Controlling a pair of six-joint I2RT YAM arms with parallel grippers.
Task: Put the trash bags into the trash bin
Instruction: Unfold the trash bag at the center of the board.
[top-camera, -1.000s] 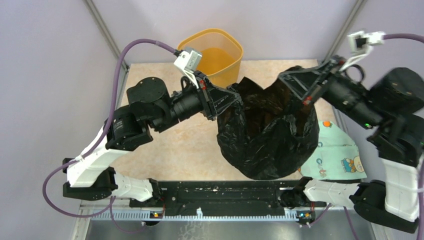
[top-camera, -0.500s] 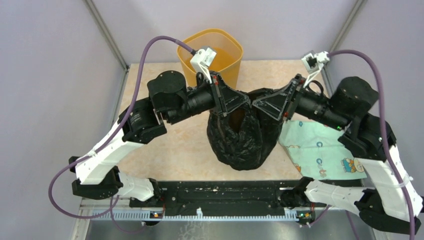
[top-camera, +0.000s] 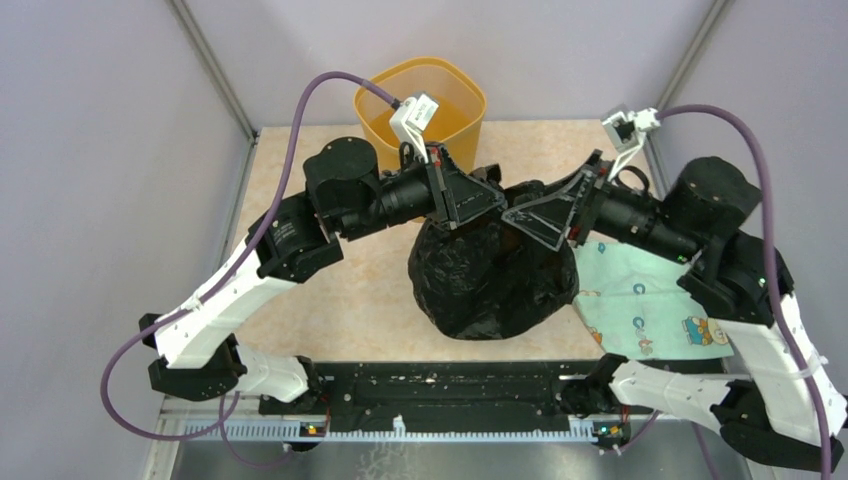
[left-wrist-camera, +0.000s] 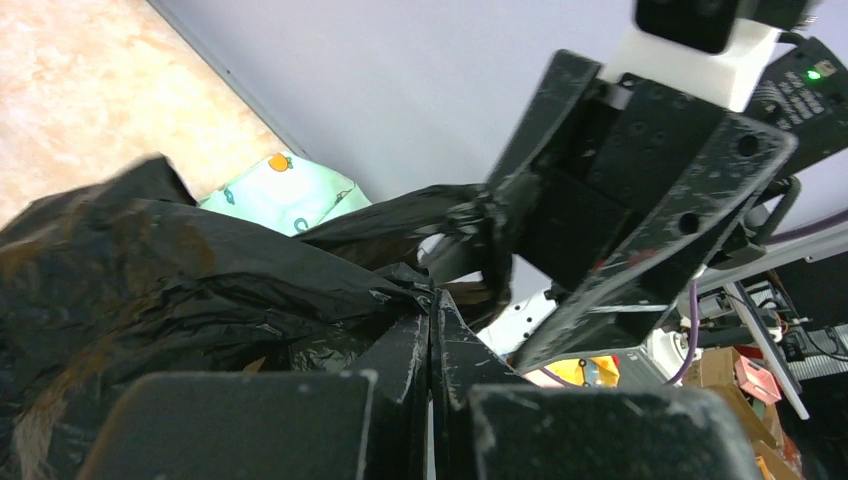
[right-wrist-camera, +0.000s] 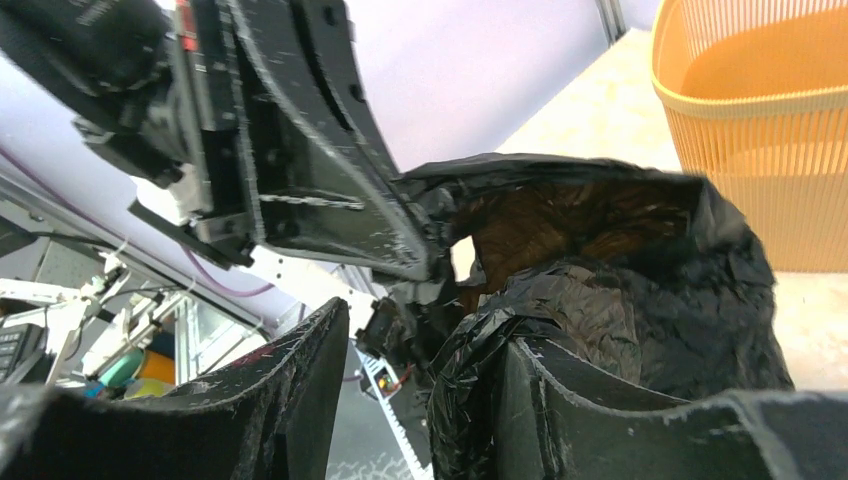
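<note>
Step in hand: carrying the trash bag (top-camera: 488, 282) to the trash bin (top-camera: 473, 92); the placing is not yet done. The bag hangs as a crumpled black bundle below the two grippers, near the middle of the table (top-camera: 350, 290), in front of the bin and apart from it. Whether its underside rests on the table cannot be told. The left gripper (top-camera: 492, 200) is pinched tight on a gathered edge of the bag's film. The right gripper (top-camera: 516, 214) faces it closely with its jaws standing apart; the right wrist view shows a fold of the bag lying against one finger (right-wrist-camera: 570, 410), not clamped. Judgement: the bag's weight is on the left arm alone, so the next move calls for either a fresh right-hand grip or a one-armed lift high enough to clear the rim, then travel back over the opening. The floppy film may snag on the rim. Containers: the bin stands upright at the far edge, no black plastic visible inside. The bag's mouth gapes; contents cannot be made out. A pale green patterned cloth (top-camera: 640, 300) lies beside the bag.
</note>
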